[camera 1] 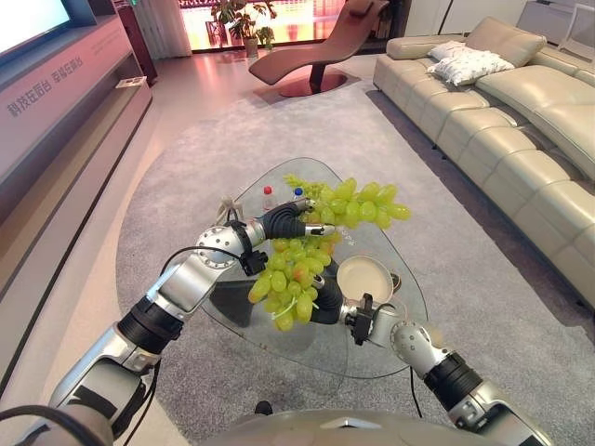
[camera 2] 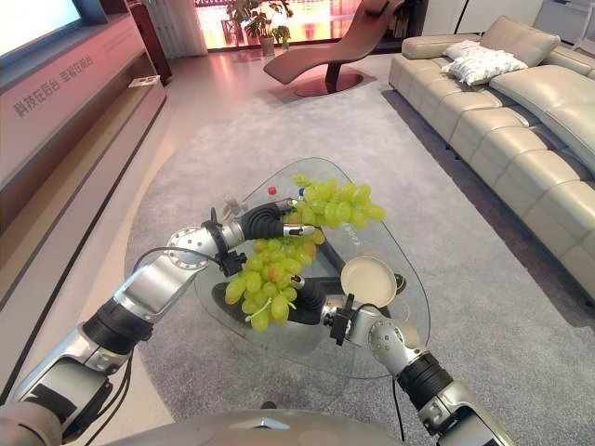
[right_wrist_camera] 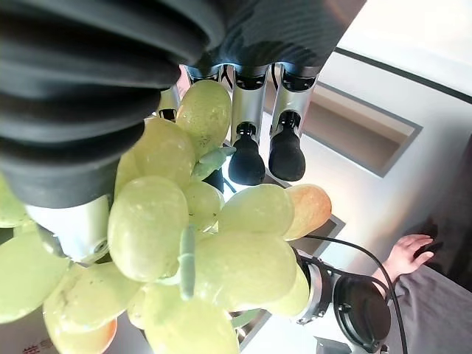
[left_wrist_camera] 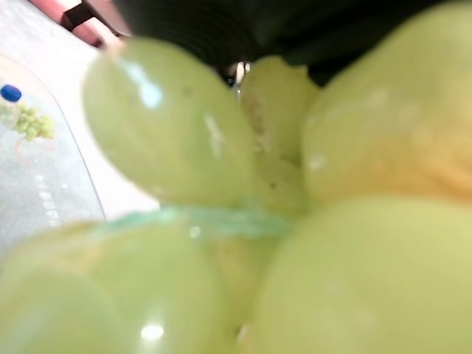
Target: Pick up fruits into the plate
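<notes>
Carry step: left hand (camera 1: 299,223) grasped one green grape bunch (camera 1: 358,203) above the round beige plate (camera 1: 364,279) on the glass table (camera 1: 279,330), right hand (camera 2: 311,302) clutched another bunch (camera 2: 262,279) beside it; next, lower both onto plate.

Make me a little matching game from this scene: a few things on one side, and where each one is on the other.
Things:
1. upper grape bunch
2. lower grape bunch
3. plate
4. white cushion

Places:
A. on the sofa
B. held up by the right hand
C. lying on the glass table
D. held out by the left hand

Pairs: 1-D, 2-B, 3-C, 4-A
</notes>
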Robot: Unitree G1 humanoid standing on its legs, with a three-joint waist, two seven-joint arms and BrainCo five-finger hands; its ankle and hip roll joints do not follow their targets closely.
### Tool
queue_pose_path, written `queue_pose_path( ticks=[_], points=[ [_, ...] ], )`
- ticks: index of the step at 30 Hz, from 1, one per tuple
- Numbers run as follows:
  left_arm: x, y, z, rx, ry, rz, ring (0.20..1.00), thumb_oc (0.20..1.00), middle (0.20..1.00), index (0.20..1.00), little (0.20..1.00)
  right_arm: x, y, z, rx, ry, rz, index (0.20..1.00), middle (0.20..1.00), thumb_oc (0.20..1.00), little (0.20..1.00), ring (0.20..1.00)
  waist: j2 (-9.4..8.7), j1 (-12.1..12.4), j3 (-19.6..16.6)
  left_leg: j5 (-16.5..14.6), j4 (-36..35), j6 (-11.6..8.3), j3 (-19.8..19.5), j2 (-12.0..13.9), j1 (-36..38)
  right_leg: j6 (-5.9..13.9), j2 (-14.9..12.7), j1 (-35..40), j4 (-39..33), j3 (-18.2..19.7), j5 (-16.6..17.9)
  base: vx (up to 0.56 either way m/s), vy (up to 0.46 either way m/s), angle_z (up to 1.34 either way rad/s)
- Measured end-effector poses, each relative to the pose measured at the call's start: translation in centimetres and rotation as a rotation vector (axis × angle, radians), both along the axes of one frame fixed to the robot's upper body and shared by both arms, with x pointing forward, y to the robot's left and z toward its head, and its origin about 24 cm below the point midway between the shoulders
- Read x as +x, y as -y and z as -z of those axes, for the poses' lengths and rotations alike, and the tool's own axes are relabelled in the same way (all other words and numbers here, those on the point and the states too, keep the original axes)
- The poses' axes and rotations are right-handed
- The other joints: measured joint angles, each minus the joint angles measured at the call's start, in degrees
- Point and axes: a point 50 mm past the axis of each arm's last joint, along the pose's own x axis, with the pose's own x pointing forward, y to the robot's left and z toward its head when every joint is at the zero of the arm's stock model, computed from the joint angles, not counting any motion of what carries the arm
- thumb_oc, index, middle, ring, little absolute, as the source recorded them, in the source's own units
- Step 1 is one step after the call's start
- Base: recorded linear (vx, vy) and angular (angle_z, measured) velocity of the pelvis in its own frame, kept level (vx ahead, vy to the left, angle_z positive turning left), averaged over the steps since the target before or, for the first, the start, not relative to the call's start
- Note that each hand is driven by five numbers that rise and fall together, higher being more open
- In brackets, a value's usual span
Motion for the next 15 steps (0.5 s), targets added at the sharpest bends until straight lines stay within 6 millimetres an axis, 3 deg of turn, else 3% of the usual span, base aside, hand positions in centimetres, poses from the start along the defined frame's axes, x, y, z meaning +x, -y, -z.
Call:
queue_pose_path(
  ticks=[12,14,15],
  points=[
    [0.19,0.08,0.58,-0.007,-0.025,-0.012,0.200,0.200,0.200,0.200,0.200,-0.18,0.04,0.51,0.005,-0.010,0.025,0.200,0.200,0.200,0.200,0.200,0.04,0.00,-0.17,-0.02,-0.01,0.02,-0.02,0.02,-0.07,-0.18,-0.02,-0.08,0.00,0.01,-0.12,0.00,0.000,0.00],
    [0.22,0.07,0.78,-0.009,-0.033,-0.017,1.000,1.000,1.000,1.000,1.000,-0.09,0.21,0.62,-0.012,0.004,0.031,0.200,0.200,0.200,0.200,0.200,0.04,0.00,-0.17,-0.03,-0.01,0.02,-0.02,0.02,-0.08,-0.18,-0.02,-0.09,0.00,0.01,-0.12,0.00,0.000,0.00],
    [0.19,0.05,0.87,-0.011,-0.037,-0.019,1.000,1.000,1.000,1.000,1.000,-0.05,0.36,0.75,-0.026,0.013,0.037,0.200,0.200,0.200,0.200,0.200,0.04,-0.01,-0.17,-0.03,0.00,0.02,-0.01,0.02,-0.09,-0.18,-0.02,-0.10,0.00,0.01,-0.13,0.00,0.000,0.00]
  ],
)
